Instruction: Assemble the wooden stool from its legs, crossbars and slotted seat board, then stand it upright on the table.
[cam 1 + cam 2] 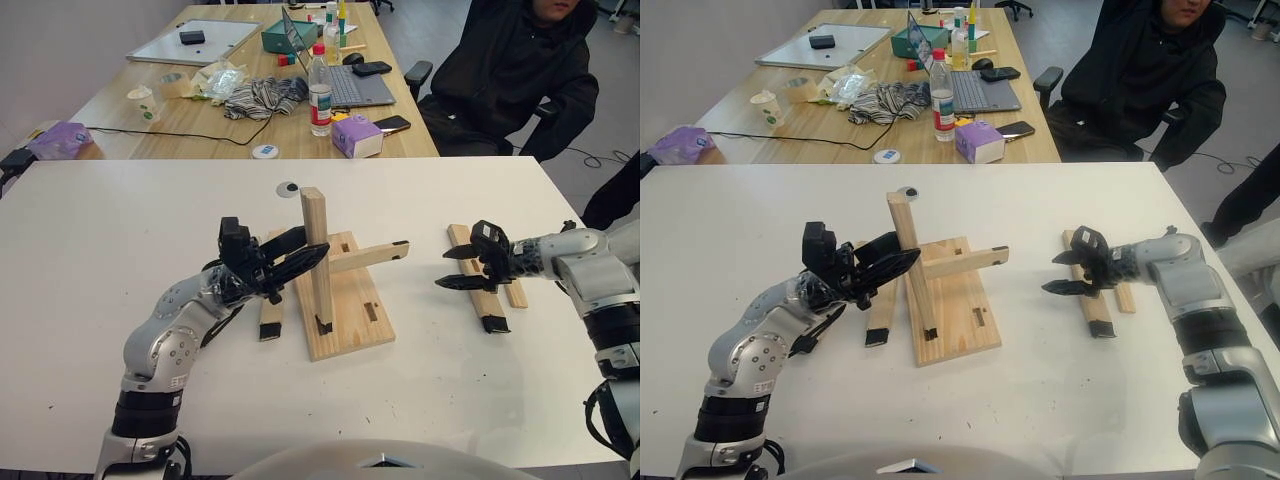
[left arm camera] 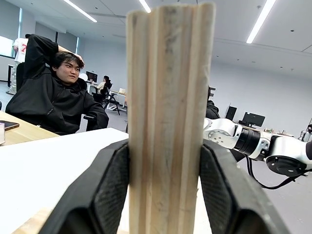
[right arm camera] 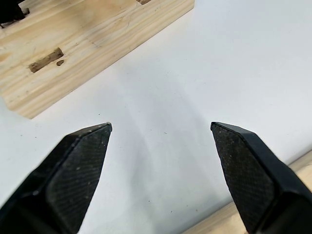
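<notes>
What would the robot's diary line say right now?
left gripper: shut on upright leg, standing on seat board | right gripper: open, near loose leg

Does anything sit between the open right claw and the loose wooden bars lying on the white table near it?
Nothing visible does. The right claw hangs open close to the loose pale wooden bars, only bare white table between them. The slotted wooden seat board lies apart, by the left claw clamping the upright wooden leg.

Rear wooden surface (image 1: 200, 118): assorted clutter.
Held laptop (image 1: 345, 85), water bottle (image 1: 319, 92), purple tissue box (image 1: 356, 136), phone (image 1: 391, 124), striped cloth (image 1: 262, 96), whiteboard (image 1: 195, 41).
</notes>
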You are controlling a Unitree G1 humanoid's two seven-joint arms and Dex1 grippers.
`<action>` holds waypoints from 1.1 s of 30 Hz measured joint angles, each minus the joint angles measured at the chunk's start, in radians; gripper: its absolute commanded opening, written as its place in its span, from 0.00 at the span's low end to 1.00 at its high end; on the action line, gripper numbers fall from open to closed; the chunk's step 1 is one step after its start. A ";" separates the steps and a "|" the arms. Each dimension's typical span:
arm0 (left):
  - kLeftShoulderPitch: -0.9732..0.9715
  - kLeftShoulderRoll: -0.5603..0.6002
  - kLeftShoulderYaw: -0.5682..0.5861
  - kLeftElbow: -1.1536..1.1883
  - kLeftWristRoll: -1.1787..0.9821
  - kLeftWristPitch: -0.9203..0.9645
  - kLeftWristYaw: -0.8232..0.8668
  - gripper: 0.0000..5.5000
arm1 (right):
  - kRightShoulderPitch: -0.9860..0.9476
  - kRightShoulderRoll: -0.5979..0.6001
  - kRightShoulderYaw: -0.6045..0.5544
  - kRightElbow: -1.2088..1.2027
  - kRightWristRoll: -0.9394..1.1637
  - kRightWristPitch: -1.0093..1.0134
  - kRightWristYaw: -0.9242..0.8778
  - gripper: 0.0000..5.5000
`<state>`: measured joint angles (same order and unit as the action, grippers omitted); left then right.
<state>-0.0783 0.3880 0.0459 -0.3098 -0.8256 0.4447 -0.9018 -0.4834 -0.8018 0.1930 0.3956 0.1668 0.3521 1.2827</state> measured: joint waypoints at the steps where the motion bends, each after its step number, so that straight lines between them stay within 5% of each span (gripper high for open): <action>1: 0.003 0.006 0.003 -0.006 -0.009 0.010 0.000 0.37 | 0.000 0.001 0.000 -0.001 0.000 0.000 0.001 0.68; 15: -0.006 0.087 0.055 -0.007 -0.028 0.055 -0.027 0.37 | 0.009 0.005 0.000 -0.036 -0.002 0.001 0.018 0.68; 33: -0.029 0.040 -0.003 0.065 0.033 -0.018 -0.092 0.37 | 0.017 0.006 0.002 -0.039 -0.009 -0.001 0.026 0.68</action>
<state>-0.1076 0.4276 0.0428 -0.2450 -0.7926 0.4266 -0.9941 -0.4669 -0.7961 0.1953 0.3566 0.1574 0.3511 1.3091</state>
